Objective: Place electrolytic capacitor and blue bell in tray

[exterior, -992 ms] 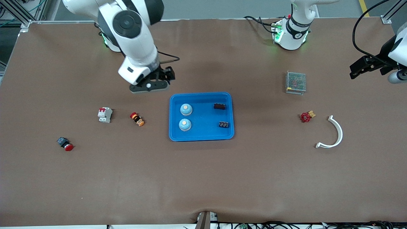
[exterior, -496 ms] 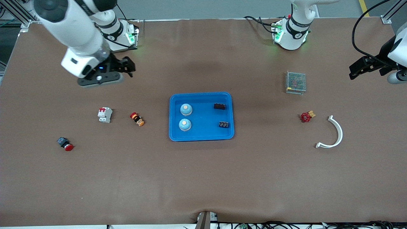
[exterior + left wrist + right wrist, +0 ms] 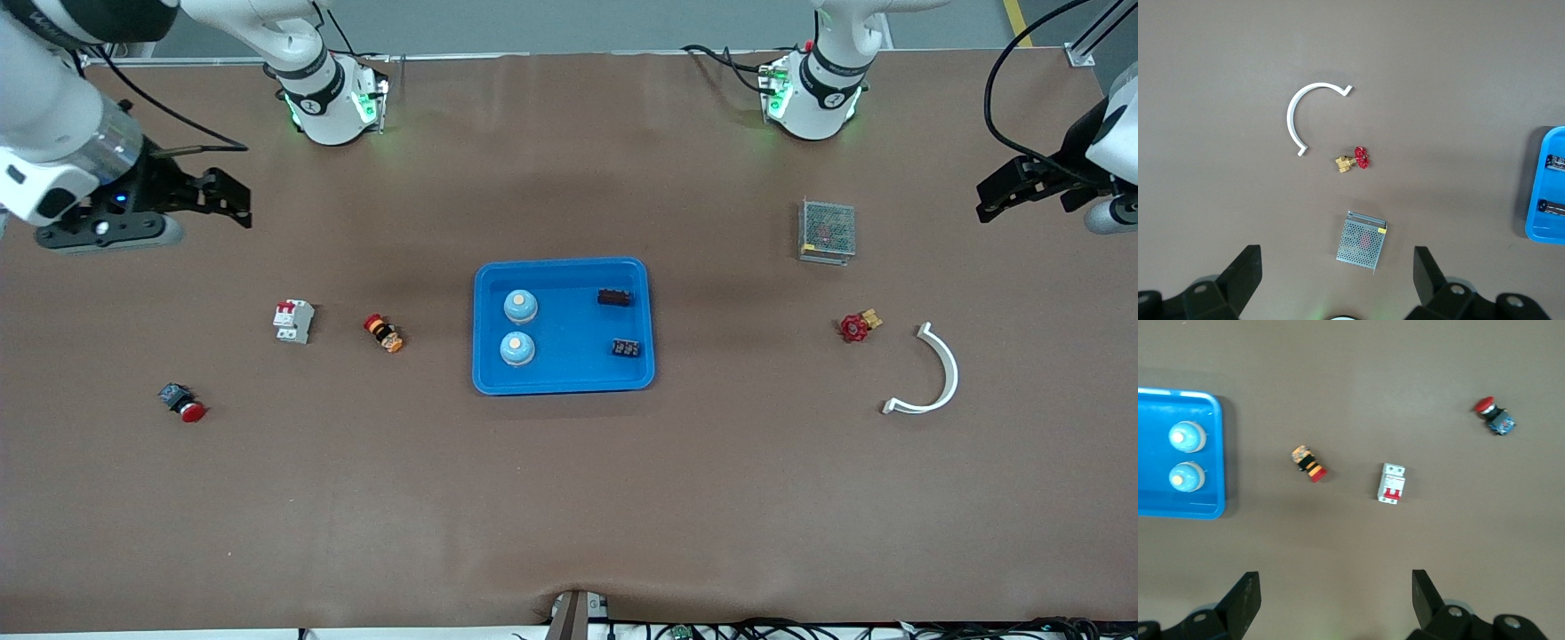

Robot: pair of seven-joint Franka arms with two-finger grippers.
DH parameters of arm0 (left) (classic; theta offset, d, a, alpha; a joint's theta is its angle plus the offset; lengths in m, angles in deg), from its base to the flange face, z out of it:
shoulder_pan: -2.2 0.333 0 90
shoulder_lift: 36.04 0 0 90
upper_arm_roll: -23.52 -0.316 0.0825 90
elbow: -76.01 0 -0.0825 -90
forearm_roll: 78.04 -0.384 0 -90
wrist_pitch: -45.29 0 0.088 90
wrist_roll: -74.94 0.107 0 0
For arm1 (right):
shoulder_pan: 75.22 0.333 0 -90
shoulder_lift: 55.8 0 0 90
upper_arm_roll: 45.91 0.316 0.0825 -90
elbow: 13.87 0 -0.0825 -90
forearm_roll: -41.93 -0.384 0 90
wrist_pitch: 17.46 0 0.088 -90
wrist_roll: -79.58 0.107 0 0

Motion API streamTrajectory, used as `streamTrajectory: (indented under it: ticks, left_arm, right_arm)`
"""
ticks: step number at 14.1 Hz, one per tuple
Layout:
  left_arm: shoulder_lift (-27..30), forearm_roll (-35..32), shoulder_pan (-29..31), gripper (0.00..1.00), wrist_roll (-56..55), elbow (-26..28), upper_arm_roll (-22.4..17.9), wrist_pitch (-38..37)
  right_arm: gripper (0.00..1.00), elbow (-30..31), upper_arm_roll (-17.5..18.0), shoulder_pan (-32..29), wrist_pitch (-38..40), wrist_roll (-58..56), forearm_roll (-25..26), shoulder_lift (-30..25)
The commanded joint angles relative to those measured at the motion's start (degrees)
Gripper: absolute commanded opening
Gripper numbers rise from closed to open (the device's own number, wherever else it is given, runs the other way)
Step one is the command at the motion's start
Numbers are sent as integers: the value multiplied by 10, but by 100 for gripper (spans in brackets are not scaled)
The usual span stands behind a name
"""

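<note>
The brown counter (image 3: 569, 498) carries a blue tray (image 3: 564, 384) already holding two blue bells (image 3: 520, 306) and two black parts (image 3: 614, 297). Both the left end effector (image 3: 1022, 191) and the right end effector (image 3: 191, 197) hang open and empty at the counter's ends. I judge the main risk to be a needless further pick that knocks the tray's contents.

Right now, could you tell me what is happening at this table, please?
Nothing is being handled at the moment. The blue tray in the middle of the table already holds two blue bells and two small dark parts. The right gripper hangs with open jaws over bare table at the right arm's end, holding nothing. The left gripper waits, also open and holding nothing, over the left arm's end. Other parts lie loose on the table outside the tray.
</note>
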Motion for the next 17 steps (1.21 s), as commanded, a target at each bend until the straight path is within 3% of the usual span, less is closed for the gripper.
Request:
streamTrajectory:
  ticks: [1, 17]
  left_arm:
    - [-1, 13, -1, 100, 15, -11, -2, -2]
    - [-1, 13, -1, 100, 14, -9, -1, -8]
  right_arm:
    - [100, -8, 10, -25, 8, 0, 6, -9]
    - [100, -80, 10, -111, 20, -18, 8, -8]
